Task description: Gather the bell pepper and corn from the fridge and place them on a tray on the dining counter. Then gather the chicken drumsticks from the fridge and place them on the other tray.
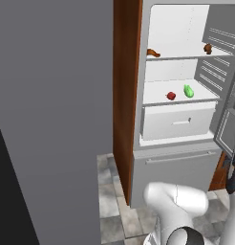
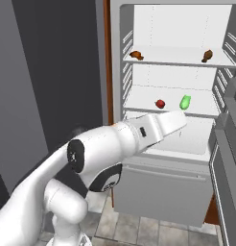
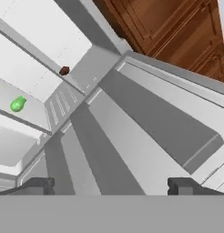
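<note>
Fridge: standing open
Corn: lying beside pepper on middle shelf; looking stiff, light; gripping across its middle
Pepper: sitting left of corn; smooth, likely slippery
Gripper: fingers spreading wide, holding nothing

Your pincer stands wide open, its two dark tips spread apart and holding nothing. Beyond them you see the fridge door's grey ribbed shelves. Far left, the corn lies on a white shelf, and one chicken drumstick sits on the shelf above.
</note>
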You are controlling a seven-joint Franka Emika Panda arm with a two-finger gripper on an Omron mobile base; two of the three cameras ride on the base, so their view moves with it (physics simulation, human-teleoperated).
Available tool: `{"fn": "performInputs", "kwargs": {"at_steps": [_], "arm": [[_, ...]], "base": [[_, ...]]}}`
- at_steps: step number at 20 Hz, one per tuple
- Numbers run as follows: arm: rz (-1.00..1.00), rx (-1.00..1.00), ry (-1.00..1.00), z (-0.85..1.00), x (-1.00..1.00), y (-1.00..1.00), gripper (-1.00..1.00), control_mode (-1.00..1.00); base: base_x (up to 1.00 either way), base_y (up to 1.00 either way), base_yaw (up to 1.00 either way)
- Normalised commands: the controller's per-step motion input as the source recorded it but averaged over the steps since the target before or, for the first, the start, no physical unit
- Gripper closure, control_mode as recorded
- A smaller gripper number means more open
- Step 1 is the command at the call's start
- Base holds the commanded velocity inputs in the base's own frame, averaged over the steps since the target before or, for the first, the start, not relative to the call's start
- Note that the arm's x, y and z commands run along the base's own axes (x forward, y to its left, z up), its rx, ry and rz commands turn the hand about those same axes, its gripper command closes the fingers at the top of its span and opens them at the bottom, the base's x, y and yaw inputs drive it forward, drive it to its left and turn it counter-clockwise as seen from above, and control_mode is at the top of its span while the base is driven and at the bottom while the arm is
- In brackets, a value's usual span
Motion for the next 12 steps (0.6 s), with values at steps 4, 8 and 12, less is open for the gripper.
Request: {"fn": "performInputs", "kwargs": {"at_steps": [4, 8, 12], "arm": [[0.17, 0.38, 0.46, -0.08, 0.15, 0.72, -1.0, -1.0], [0.28, 0.42, 0.29, -0.52, 0.28, 0.4, -1.0, -1.0], [0.24, 0.33, -0.05, -0.52, 0.01, 0.33, -1.0, -1.0]], "base": [[0.0, 0.0, 0.0], [0.0, 0.0, 0.0], [0.0, 0.0, 0.0]]}}
